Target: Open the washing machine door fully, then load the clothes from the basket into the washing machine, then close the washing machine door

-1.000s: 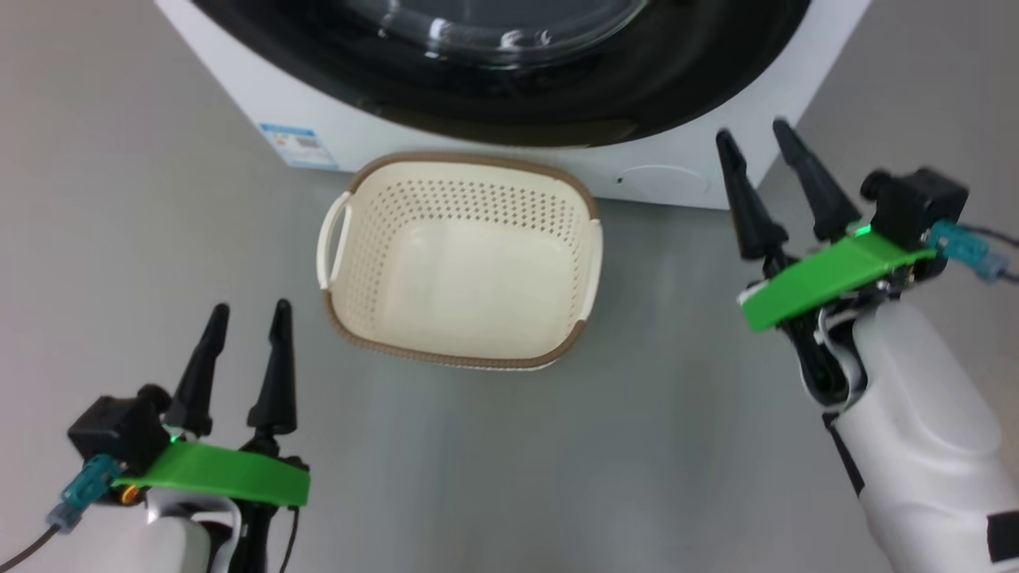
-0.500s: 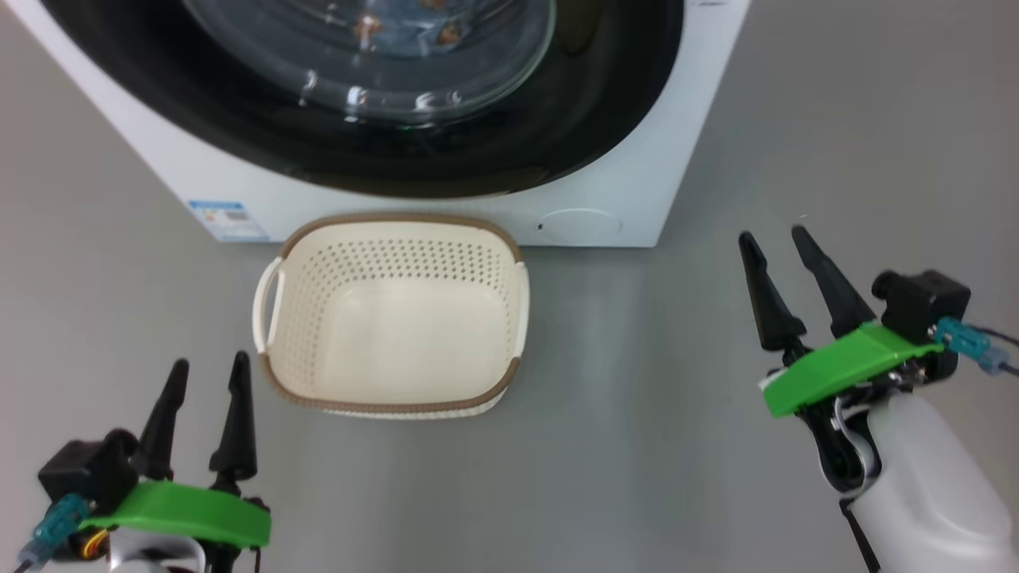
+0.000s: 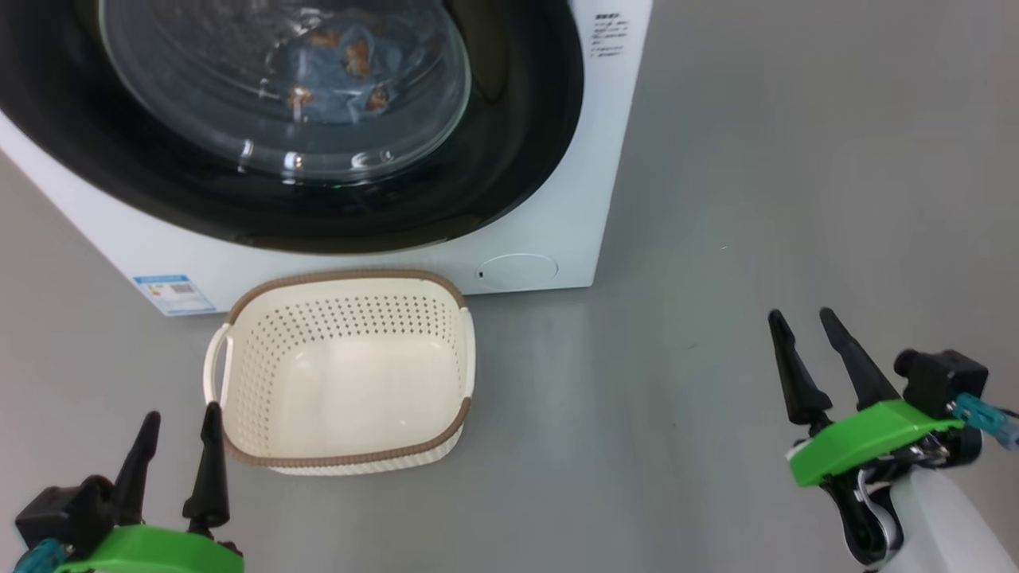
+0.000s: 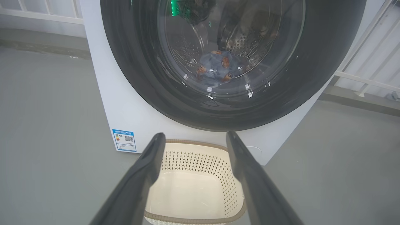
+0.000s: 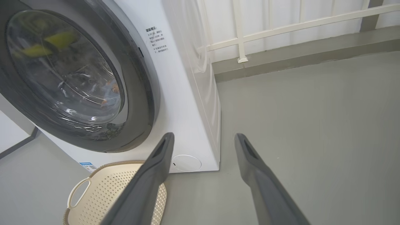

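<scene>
The white washing machine (image 3: 549, 215) stands at the top left with its black-rimmed round door (image 3: 509, 159) shut against the front. Through the glass I see the blue clothes (image 3: 334, 72) with orange prints lying in the drum; they also show as clothes (image 4: 217, 65) in the left wrist view. The cream basket (image 3: 342, 370) sits on the floor before the machine, with nothing in it. My left gripper (image 3: 179, 426) is open at the lower left, just beside the basket's near left corner. My right gripper (image 3: 804, 322) is open over bare floor at the lower right.
Grey floor (image 3: 756, 199) spreads to the right of the machine. A white railing (image 5: 281, 29) and a low kerb run along the back behind the machine. A blue label sticker (image 3: 173, 293) sits at the machine's lower left corner.
The head view has swung up and to the right, so machine and basket sit further left and lower. Both grippers stay open and have sunk toward the bottom edge.
</scene>
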### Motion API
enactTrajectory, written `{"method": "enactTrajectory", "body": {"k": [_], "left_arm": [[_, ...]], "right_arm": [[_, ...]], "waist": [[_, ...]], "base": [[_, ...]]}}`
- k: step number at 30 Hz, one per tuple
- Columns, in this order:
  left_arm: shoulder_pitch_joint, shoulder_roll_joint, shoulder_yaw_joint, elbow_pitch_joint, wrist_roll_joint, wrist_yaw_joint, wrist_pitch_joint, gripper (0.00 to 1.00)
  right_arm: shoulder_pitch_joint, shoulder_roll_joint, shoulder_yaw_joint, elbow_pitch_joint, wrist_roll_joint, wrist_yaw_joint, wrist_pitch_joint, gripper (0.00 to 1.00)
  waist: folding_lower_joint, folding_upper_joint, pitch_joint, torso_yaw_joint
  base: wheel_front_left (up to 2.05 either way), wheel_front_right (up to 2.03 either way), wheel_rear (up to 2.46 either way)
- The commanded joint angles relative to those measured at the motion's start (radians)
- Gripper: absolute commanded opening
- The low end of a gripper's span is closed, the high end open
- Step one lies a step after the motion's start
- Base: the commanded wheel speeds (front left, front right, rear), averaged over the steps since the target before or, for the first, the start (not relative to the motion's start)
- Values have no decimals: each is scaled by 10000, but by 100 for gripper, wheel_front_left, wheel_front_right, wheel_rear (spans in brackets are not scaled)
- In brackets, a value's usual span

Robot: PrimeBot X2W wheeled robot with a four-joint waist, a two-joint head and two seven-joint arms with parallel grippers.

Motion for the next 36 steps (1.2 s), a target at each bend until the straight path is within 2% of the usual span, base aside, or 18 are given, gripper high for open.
{"method": "enactTrajectory", "body": {"k": [1, 15, 36], "left_arm": [[-13, 305, 412, -205, 95, -17, -63, 100], [434, 209, 705, -335, 469, -17, -63, 100], [474, 4, 1101, -761, 857, -17, -63, 100]], "right_arm": [[165, -98, 139, -259, -103, 14, -48, 100], [1087, -308, -331, -416, -133, 14, -48, 100], [1069, -209, -422, -494, -271, 14, -48, 100]], "waist": [[0, 0, -154, -156], [0, 0, -322, -398], [0, 0, -210, -373]], "base": [[0, 0, 0], [0, 0, 0], [0, 0, 0]]}}
